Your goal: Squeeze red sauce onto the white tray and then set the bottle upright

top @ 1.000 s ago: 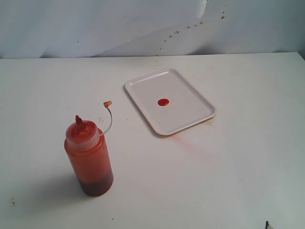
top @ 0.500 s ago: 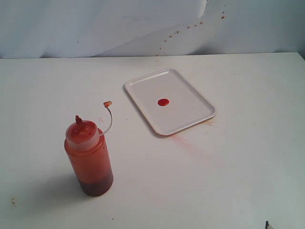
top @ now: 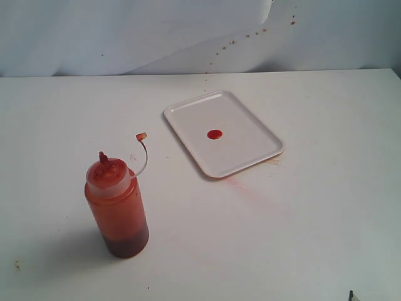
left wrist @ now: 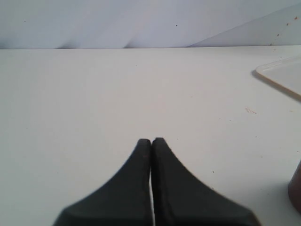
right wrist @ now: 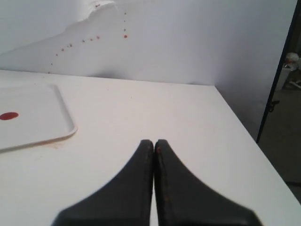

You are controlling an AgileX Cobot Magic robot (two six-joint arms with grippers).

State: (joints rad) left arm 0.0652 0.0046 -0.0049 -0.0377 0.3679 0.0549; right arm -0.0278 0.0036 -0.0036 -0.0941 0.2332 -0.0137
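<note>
While only the exterior view shows the translucent orange-red squeeze bottle (top: pixel 117 207) whole — upright, near the red sauce dot (top: pixel 215 134) on the flat white plastic tray (top: pixel 250 153) — wrist views show left gripper (left wrist: pixel 151 141) and right gripper (right wrist: pixel 154 142) clenched, empty.

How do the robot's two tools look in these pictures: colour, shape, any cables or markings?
The left tool and the right tool look alike. Each has two matte black fingers, broad at the base and tapering in a smooth curve to narrow, rounded tips. No cables, labels or markings show on them. The arms themselves are outside every view, so their look cannot be told.
</note>
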